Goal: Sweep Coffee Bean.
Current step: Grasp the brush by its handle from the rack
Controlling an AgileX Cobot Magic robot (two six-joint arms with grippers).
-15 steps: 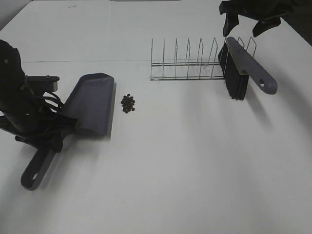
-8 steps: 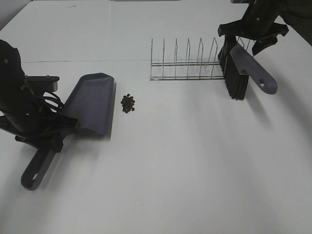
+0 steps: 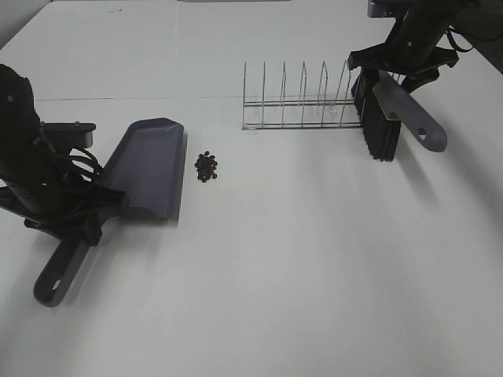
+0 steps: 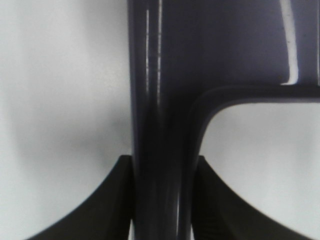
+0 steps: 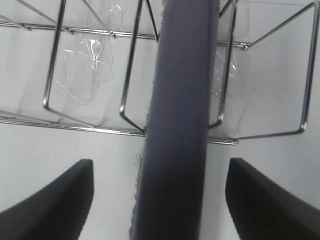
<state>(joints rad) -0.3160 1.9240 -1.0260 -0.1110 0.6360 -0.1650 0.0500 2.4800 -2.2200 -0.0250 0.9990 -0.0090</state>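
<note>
Right now the left gripper is clamping the handle of the dustpan, whose open mouth is facing the coffee bean pile lying just beside it on the worktop. The right gripper is hanging released over the brush by the wire rack, jaws straddling the handle crosswise without touching. From there the beans are sitting well apart, toward the left arm's side.

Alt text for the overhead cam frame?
Left gripper clamps the dustpan by its handle, pan mouth beside a small pile of beans. Right gripper, open, straddles the brush at the end of a wire rack.
</note>
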